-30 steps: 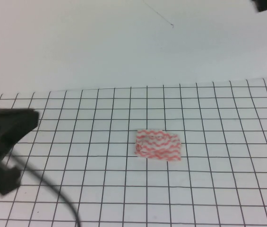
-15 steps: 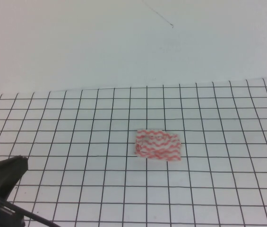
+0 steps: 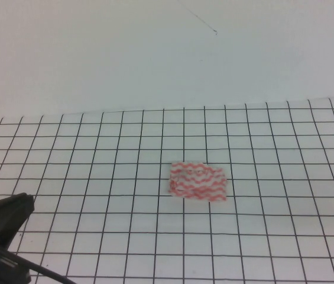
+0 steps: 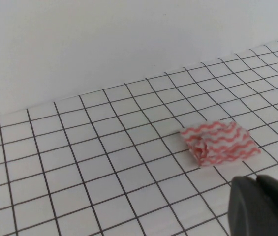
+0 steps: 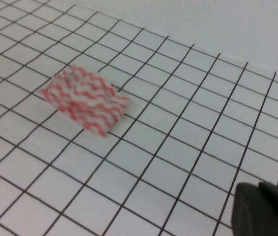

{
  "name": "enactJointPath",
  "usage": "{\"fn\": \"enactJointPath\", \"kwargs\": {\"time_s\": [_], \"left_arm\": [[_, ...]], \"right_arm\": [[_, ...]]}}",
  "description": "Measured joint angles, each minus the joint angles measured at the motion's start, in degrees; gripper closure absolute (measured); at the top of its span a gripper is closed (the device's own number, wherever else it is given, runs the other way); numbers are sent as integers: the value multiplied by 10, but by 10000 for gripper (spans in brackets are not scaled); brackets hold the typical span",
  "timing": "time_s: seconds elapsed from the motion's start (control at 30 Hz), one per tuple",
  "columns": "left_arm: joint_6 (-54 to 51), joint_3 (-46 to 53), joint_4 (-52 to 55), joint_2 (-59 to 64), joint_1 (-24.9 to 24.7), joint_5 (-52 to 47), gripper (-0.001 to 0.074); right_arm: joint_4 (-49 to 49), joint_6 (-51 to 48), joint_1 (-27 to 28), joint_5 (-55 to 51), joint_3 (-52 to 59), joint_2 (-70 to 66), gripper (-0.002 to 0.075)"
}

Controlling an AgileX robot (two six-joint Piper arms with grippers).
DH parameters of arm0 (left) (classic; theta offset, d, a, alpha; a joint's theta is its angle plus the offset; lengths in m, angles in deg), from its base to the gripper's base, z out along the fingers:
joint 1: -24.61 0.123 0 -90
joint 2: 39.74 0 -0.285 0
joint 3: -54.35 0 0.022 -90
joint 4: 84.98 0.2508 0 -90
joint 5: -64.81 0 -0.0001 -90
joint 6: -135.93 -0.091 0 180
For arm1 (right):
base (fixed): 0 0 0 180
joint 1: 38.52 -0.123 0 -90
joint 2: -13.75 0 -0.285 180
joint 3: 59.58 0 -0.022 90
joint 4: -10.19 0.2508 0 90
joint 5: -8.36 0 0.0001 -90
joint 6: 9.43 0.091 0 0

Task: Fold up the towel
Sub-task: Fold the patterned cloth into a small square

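Note:
A small towel [image 3: 197,181] with red and white wavy stripes lies folded into a compact rectangle near the middle of the gridded table. It also shows as a folded towel [image 4: 220,142] in the left wrist view and a folded towel [image 5: 85,100] in the right wrist view. My left gripper [image 3: 23,204] sits low at the table's front left, well away from the towel, shut and holding nothing; its tips [image 4: 256,180] press together. My right gripper [image 5: 258,187] is out of the high view, also shut and empty, with the towel some distance off.
The white table [image 3: 273,148] carries a black square grid and ends at a plain white wall behind. A black cable [image 3: 48,273] runs from the left arm along the front left corner.
The left arm has dropped back toward the front left corner over the second, and the dark right arm has left the top right corner. The towel has not moved.

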Motion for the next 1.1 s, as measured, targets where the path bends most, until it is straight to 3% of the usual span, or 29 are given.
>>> {"fn": "enactJointPath", "kwargs": {"time_s": [0.33, 0.47, 0.63, 0.77, 1.1], "left_arm": [[0, 12, -1, -4, 0, 3, 736], [-6, 35, 96, -90, 0, 3, 736], [183, 111, 237, -198, 41, 127, 736], [302, 185, 306, -278, 74, 111, 736], [327, 275, 300, -336, 74, 36, 736]], "right_arm": [[0, -1, 0, -18, 0, 0, 726], [0, -1, 0, -18, 0, 0, 726], [0, -1, 0, -18, 0, 0, 726], [0, -1, 0, -18, 0, 0, 726], [0, -1, 0, -18, 0, 0, 726]]}}
